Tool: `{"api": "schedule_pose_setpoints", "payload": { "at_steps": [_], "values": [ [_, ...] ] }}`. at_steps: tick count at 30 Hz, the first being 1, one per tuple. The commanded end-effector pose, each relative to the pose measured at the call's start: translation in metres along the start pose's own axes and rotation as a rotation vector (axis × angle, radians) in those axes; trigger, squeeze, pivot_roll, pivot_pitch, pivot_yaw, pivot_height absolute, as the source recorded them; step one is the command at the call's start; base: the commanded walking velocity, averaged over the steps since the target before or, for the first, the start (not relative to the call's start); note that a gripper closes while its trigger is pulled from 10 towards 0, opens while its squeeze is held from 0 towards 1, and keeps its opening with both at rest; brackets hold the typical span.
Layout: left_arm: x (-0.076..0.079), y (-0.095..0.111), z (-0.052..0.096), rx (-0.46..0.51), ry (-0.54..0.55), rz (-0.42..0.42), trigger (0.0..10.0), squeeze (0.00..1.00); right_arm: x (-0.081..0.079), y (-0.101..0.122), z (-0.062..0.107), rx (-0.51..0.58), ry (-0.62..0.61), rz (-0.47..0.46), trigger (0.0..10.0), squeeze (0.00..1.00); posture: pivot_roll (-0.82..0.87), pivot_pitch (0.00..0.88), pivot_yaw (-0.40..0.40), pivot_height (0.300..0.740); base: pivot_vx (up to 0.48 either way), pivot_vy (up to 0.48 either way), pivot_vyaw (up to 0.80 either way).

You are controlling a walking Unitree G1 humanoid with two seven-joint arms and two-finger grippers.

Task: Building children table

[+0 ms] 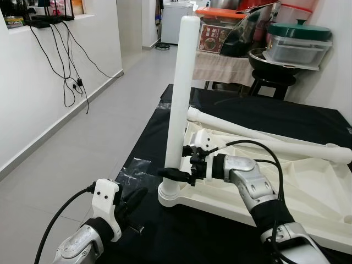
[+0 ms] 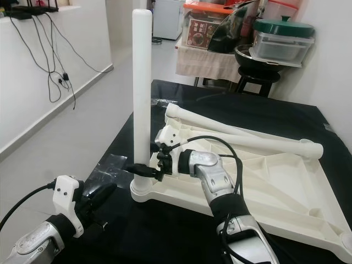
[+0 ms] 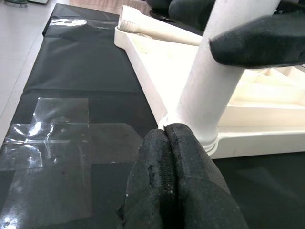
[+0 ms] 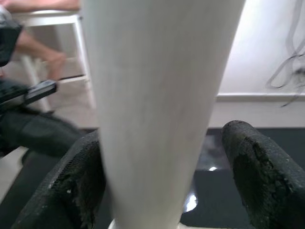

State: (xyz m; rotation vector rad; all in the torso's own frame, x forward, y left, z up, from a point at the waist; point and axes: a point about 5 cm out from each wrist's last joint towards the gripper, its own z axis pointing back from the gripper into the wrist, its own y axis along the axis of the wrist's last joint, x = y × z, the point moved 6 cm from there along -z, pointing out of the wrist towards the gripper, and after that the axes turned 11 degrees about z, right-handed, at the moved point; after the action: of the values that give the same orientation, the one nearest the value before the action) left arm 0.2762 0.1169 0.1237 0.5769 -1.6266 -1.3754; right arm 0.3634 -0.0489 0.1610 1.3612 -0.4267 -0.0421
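Upright in the corner socket of an overturned white plastic tabletop (image 1: 308,192) on black sheeting (image 1: 165,236): tall white cylindrical table leg (image 1: 181,99), straddled low by right gripper (image 1: 177,174), fingers apart, likely steadying; left gripper (image 3: 174,181) closed, empty, beside the base

No text, label, brand or number can be read anywhere; the printed red-and-dark carton (image 1: 213,37) on the far cloth-covered surface (image 1: 220,65) carries a picture and lettering too small and blurred to make out.
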Motion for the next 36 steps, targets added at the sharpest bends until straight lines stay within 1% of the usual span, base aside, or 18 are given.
{"api": "schedule_pose_setpoints", "payload": {
  "at_steps": [1, 8, 13, 17, 18, 19, 20, 21, 22, 23, 24, 25, 26, 27, 30, 34, 35, 36],
  "values": [
    [-0.001, -0.003, 0.0, -0.007, 0.007, -0.003, 10.0, 0.0, 0.007, 0.003, 0.006, 0.009, 0.02, -0.018, 0.0, 0.0, 0.13, 0.0, -0.095, 0.74, 0.0, 0.0, 0.0],
    [0.0, -0.003, 0.0, -0.007, 0.006, -0.002, 10.0, 0.0, 0.013, 0.003, 0.012, 0.003, 0.02, -0.038, 0.0, 0.0, 0.12, 0.0, -0.096, 0.74, 0.0, 0.0, 0.0],
    [0.002, -0.003, 0.001, -0.005, 0.005, -0.001, 10.0, 0.0, 0.014, 0.0, 0.018, 0.01, 0.021, -0.012, 0.0, 0.0, 0.12, 0.0, -0.097, 0.74, 0.0, 0.0, 0.0],
    [0.004, -0.002, 0.003, -0.004, 0.002, 0.001, 10.0, 0.0, 0.023, -0.015, 0.027, -0.036, -0.194, -0.028, 0.0, 0.0, 0.11, 0.0, -0.105, 0.74, 0.0, 0.0, 0.0],
    [0.003, -0.002, 0.004, -0.004, 0.003, 0.001, 10.0, 0.0, 0.022, -0.034, 0.023, -0.054, -0.404, -0.13, 0.0, 0.0, 0.1, 0.0, -0.109, 0.74, 0.0, 0.0, 0.0],
    [0.003, -0.002, 0.004, -0.004, 0.003, 0.001, 10.0, 0.0, 0.022, -0.034, 0.023, -0.054, -0.404, -0.13, 0.0, 0.0, 0.1, 0.0, -0.109, 0.74, 0.0, 0.0, 0.0],
    [0.003, -0.001, 0.005, -0.004, 0.003, 0.001, 10.0, 0.0, 0.02, -0.048, 0.026, -0.081, -0.559, -0.209, 0.0, 0.0, 0.1, 0.0, -0.109, 0.74, 0.0, 0.0, 0.0],
    [0.003, 0.0, 0.006, -0.003, 0.004, 0.001, 10.0, 0.0, -0.007, -0.063, 0.017, -0.11, -0.628, -0.278, 0.0, 0.0, 0.08, 0.0, -0.102, 0.74, 0.0, 0.0, 0.0],
    [0.002, 0.0, 0.006, -0.002, 0.004, 0.001, 10.0, 0.0, -0.026, -0.068, 0.013, -0.124, -0.665, -0.319, 0.0, 0.0, 0.08, 0.0, -0.102, 0.74, 0.0, 0.0, 0.0],
    [0.002, 0.001, 0.006, -0.002, 0.004, 0.001, 10.0, 0.0, -0.037, -0.068, 0.009, -0.123, -0.658, -0.33, 0.0, 0.0, 0.08, 0.0, -0.102, 0.74, 0.0, 0.0, 0.0],
    [0.001, 0.001, 0.007, -0.003, 0.005, 0.0, 10.0, 0.0, -0.05, -0.038, -0.009, -0.078, -0.533, -0.11, 0.0, 0.0, 0.06, 0.0, -0.085, 0.74, 0.0, 0.0, 0.0],
    [0.001, 0.001, 0.007, -0.003, 0.005, 0.0, 10.0, 0.0, -0.05, -0.038, -0.009, -0.078, -0.533, -0.11, 0.0, 0.0, 0.06, 0.0, -0.085, 0.74, 0.0, 0.0, 0.0],
    [0.0, 0.001, 0.007, -0.005, 0.006, -0.001, 10.0, 0.0, -0.062, -0.018, -0.021, -0.043, -0.429, 0.053, 0.0, 0.0, 0.06, 0.0, -0.081, 0.74, 0.0, 0.0, 0.0],
    [0.0, 0.0, 0.006, -0.005, 0.005, 0.0, 10.0, 0.0, -0.069, -0.02, -0.027, -0.047, -0.365, 0.06, 0.0, 0.0, 0.07, 0.0, -0.092, 0.74, 0.0, 0.0, 0.0],
    [0.0, -0.001, 0.004, -0.01, -0.004, 0.0, 10.0, 0.0, -0.049, -0.044, -0.02, -0.072, -0.432, -0.156, 0.0, 0.0, 0.1, 0.0, -0.107, 0.74, 0.0, 0.0, 0.0],
    [-0.001, 0.0, 0.004, 0.003, 0.014, -0.003, 10.0, 0.0, -0.051, -0.044, -0.019, -0.089, -0.44, -0.159, 0.0, 0.0, 0.1, 0.0, -0.106, 0.74, 0.0, 0.0, 0.0],
    [-0.001, 0.0, 0.004, 0.005, 0.017, -0.004, 10.0, 0.0, -0.05, -0.043, -0.018, -0.091, -0.457, -0.177, 1.5, 0.0, 0.11, 0.0, -0.105, 0.74, 0.0, 0.0, 0.0],
    [-0.001, 0.0, 0.004, 0.005, 0.017, -0.004, 10.0, 0.0, -0.05, -0.043, -0.018, -0.091, -0.457, -0.177, 1.5, 0.0, 0.11, 0.0, -0.105, 0.74, 0.0, 0.0, 0.0]
  ]
}}
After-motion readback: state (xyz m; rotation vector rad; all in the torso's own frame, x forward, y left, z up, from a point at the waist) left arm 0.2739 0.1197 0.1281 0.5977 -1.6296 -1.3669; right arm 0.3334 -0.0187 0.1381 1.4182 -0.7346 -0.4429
